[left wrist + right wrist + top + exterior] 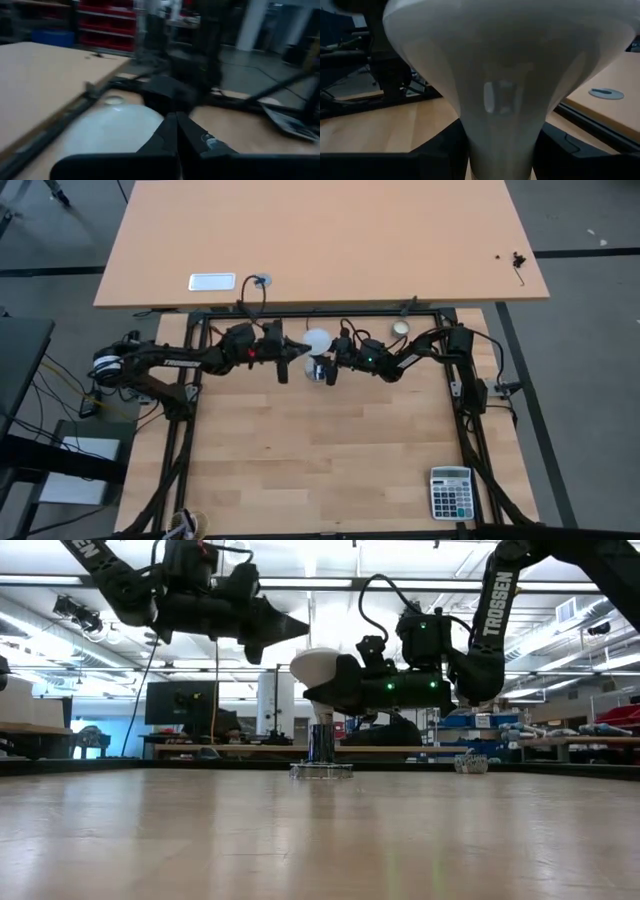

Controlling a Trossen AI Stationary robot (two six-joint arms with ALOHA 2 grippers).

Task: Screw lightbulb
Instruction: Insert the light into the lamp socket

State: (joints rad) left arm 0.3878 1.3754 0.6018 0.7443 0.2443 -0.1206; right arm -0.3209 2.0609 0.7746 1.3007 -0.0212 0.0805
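Observation:
The white lightbulb (320, 668) stands upright, wide head up, at the far middle of the wooden table. Its narrow neck points down onto a small dark metal holder (321, 744) on a flat round base. It also shows in the high view (317, 340). My right gripper (335, 698) comes from the table's right and is shut on the bulb's neck. My left gripper (296, 630) is shut and empty. It hangs just left of and above the bulb's head, and the bulb (112, 131) shows beside its fingers in the left wrist view. My right gripper pinches the bulb's narrow neck (502, 142) between its two fingers (559, 146), below the wide head. The fingers come level from the table's right side. The bulb stays upright, its lower end at the top of the holder; how far in it sits is hidden.
A small cream puck (401, 328) lies at the far edge behind my right arm. A calculator (451, 492) lies at the near right corner. On the second table beyond are a white flat object (211, 281) and a grey disc with a dark mark (262, 280).

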